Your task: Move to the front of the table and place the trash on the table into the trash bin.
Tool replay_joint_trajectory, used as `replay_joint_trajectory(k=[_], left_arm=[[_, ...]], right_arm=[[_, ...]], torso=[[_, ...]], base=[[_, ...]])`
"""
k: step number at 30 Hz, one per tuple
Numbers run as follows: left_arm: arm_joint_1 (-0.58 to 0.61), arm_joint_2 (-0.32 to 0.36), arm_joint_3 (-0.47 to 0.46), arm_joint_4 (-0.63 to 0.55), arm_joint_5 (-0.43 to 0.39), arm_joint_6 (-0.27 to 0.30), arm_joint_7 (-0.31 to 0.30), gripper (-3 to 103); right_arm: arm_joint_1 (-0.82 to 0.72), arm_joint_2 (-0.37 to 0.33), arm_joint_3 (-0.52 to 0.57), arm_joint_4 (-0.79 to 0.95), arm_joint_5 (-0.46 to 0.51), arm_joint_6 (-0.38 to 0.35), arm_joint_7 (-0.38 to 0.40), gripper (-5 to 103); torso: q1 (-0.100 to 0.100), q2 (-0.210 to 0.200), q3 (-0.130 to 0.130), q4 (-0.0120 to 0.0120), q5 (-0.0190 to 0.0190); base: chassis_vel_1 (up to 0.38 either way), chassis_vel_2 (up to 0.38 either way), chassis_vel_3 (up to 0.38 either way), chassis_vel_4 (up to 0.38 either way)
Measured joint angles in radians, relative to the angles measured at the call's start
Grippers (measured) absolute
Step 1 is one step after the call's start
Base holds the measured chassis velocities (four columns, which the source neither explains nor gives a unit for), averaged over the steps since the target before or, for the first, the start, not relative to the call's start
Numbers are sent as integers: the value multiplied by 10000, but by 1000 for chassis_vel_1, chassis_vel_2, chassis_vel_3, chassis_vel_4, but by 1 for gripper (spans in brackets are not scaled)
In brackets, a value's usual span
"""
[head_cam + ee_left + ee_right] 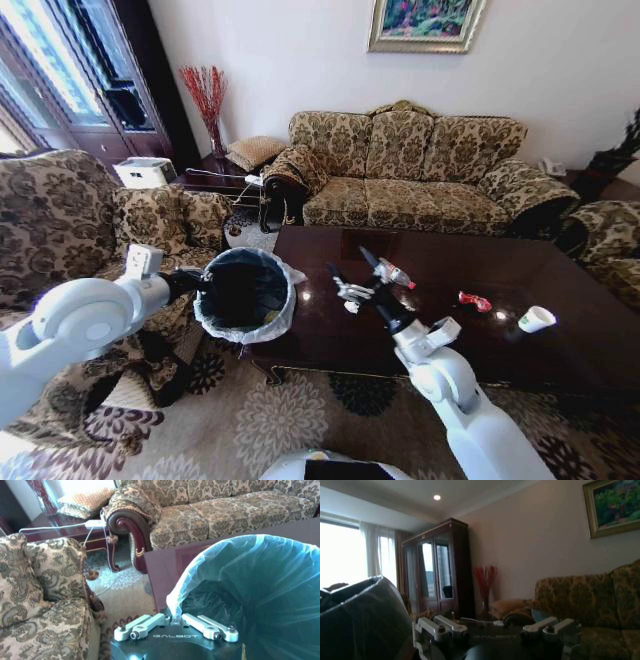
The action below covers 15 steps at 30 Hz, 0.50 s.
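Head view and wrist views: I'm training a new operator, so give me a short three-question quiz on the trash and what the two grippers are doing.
1. True or false: the left gripper is clamped on the rim of the bin.
2. Order these from nearest the right gripper to farthest: cup, bottle, wrapper.
3. Fill in: the right gripper's jaws stand ___ and hold nothing.

Key
1. True: its fingers close on the bag-lined rim.
2. Bottle, wrapper, cup.
3. Open.
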Motion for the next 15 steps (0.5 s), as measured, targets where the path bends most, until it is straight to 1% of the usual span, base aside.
replay_joint_trajectory(k=[1,2,3,5,6,7,8,9,10,11,12,14,15], left_arm=[[13,-64,35,-16,73,-18,44,0],[16,-117,64,-23,127,-38,85,0],[9,-136,71,-22,160,-55,120,0],[7,-139,72,-20,175,-62,134,0],[4,-148,73,-20,221,-77,168,0],[8,-175,75,-18,308,-102,235,0],[8,-175,75,-18,308,-102,235,0],[20,-204,77,-21,341,-108,256,0],[38,-256,86,-44,379,-116,277,0],[38,-256,86,-44,379,-116,277,0],[52,-285,105,-66,395,-123,286,0],[72,-339,193,-114,450,-145,316,0],[72,-339,193,-114,450,-145,316,0]], right_arm=[[-59,89,0,-344,-440,146,-38,100],[-52,225,-71,-793,-890,344,-52,100],[25,389,-222,-1272,-1106,424,45,100],[67,443,-273,-1429,-1123,427,108,100],[164,563,-383,-1776,-1118,424,234,100],[406,807,-552,-2478,-1070,309,395,100],[406,807,-552,-2478,-1070,309,395,100],[555,944,-612,-2868,-1072,199,459,100],[792,1136,-686,-3463,-1125,55,577,100],[792,1136,-686,-3463,-1125,55,577,100],[952,1255,-716,-3817,-1234,-27,639,100],[1410,1533,-763,-4827,-1626,-130,754,100],[1410,1533,-763,-4827,-1626,-130,754,100]], torso=[[0,0,0,-3,0],[0,0,0,0,-3],[0,0,0,0,1],[0,0,0,-1,2],[0,0,-1,2,1],[0,0,0,2,-1],[0,0,0,2,-1],[0,0,0,0,-2],[0,0,0,3,5],[0,0,0,3,5],[0,0,0,-3,6],[1,0,1,-4,-3],[1,0,1,-4,-3]], base=[[0,0,0,0],[0,0,0,0],[0,0,0,0],[-28,-28,61,46],[-40,-56,61,46],[-51,-48,78,70],[-51,-48,78,70],[-51,-48,77,76],[0,0,0,0],[0,0,0,0],[-60,-26,44,45],[-30,-16,13,14],[0,0,0,0]])
